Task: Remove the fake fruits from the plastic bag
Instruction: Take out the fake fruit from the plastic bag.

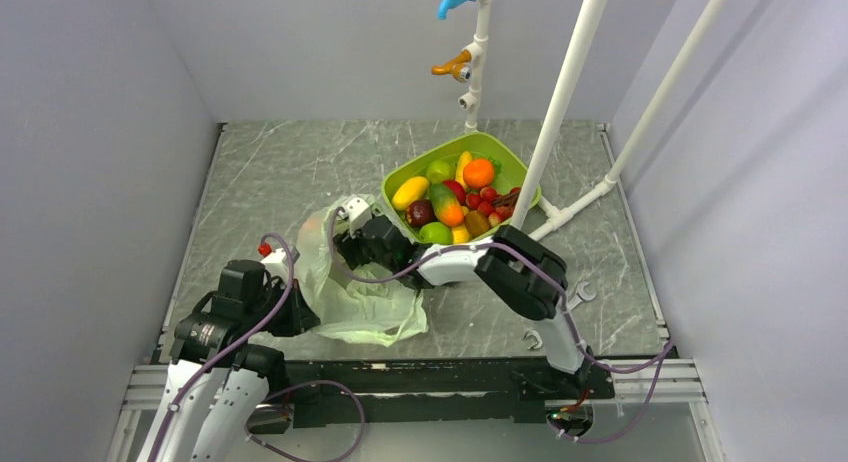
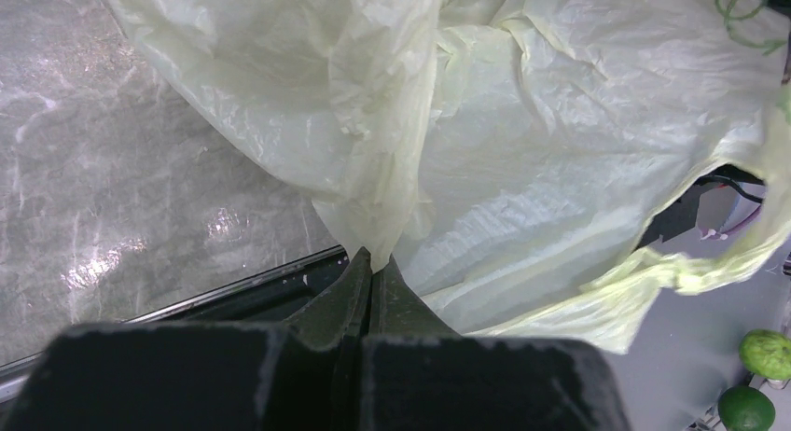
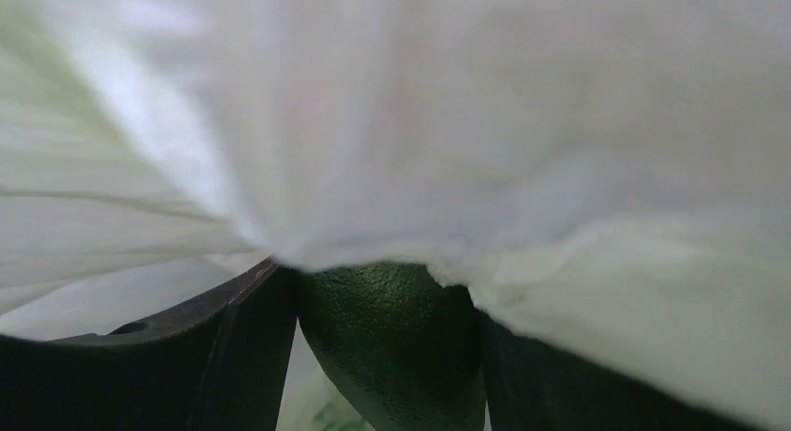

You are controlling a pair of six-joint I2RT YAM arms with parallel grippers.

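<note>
Right wrist: right gripper [image 3: 378, 300] jaws clamp a dark green fake fruit [image 3: 396, 366] inside the plastic bag [image 1: 365, 307], centre-left in the top view. Left gripper [image 2: 371, 261] jaws pinch bag film. Best: hold film taut, withdraw right arm straight through the mouth, no snagging.

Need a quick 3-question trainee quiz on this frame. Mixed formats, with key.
1. True or false: the left gripper pinches a fold of the plastic bag.
2. What sits between the fingers of the right gripper? A) a yellow fruit B) a dark green fruit C) nothing
3. Fill in: seen from the robot, the green tray lies ____ the bag.
Key: 1 true; 2 B; 3 beyond.
</note>
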